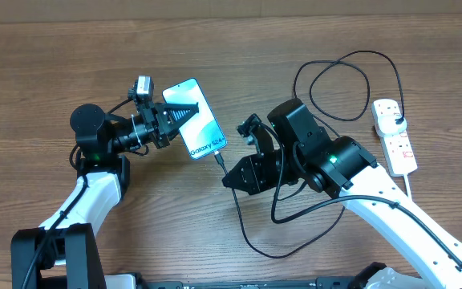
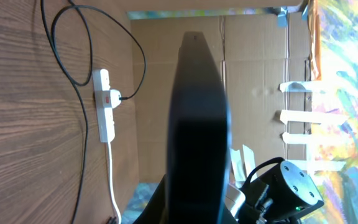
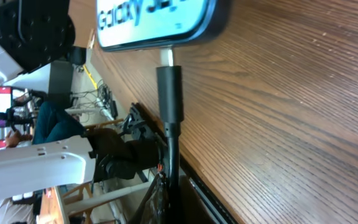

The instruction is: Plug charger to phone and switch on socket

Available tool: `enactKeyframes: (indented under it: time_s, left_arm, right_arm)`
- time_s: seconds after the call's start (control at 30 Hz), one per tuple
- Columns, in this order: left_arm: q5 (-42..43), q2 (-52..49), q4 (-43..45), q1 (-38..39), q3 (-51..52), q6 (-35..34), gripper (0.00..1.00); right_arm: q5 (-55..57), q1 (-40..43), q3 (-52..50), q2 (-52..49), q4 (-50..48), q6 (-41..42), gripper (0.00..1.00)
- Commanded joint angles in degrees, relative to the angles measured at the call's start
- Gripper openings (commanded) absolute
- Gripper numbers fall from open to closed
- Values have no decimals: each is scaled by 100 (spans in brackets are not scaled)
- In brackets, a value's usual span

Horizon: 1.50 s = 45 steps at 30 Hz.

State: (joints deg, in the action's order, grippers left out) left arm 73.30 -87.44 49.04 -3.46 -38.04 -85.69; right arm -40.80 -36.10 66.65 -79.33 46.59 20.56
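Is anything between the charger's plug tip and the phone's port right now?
Nothing visible does. In the right wrist view the charger plug sits in line with the bottom edge of the phone, its metal tip meeting that edge with no gap showing.

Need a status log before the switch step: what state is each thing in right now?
phone: screen lit, gripped by the left gripper.
charger: tip at the phone's bottom edge, bare metal showing, apparently not fully seated.
socket: white plug inserted; switch position too small to tell.
left gripper: shut on the phone.
right gripper: shut on the charger.
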Motion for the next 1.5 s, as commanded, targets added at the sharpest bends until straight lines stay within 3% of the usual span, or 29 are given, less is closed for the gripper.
enactKeyframes:
  time_s: [0.0,0.87,1.1,1.47]
  left_arm:
    - [61,44,50,11,-144,345,4]
    - [-146,44,57,11,-144,61,4]
    - [-125,44,542,11,-144,-293,4]
    - [2,44,570,11,-144,-459,4]
  right_arm:
    - [-227,-13,116,199,4,-179,4]
    - [-826,-15,114,227,-120,103,4]
    - [-916,-13,114,179,-149,262,4]
    - [-1187,444,114,179,-153,321,4]
